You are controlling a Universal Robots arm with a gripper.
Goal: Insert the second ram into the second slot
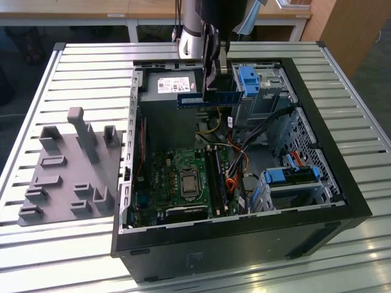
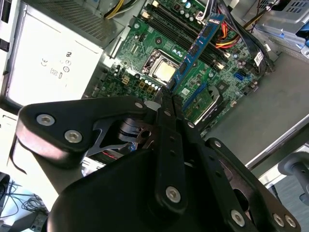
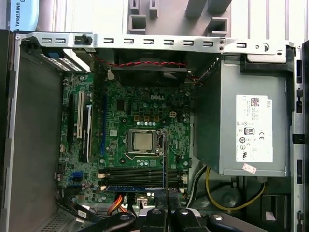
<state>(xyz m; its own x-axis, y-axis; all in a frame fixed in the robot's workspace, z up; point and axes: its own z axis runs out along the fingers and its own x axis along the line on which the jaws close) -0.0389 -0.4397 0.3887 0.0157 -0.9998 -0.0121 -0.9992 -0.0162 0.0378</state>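
While the gripper is clamped on the ram, the stick hangs at upper centre of the exterior view, above the open case and well apart from the slots at lower middle. Looks like the carry step to me, with one other stick already seated. I'd say seating needs the edge lined up along the free slot, then a straight push.

One held ram, one seated ram, perhaps four memory slots.
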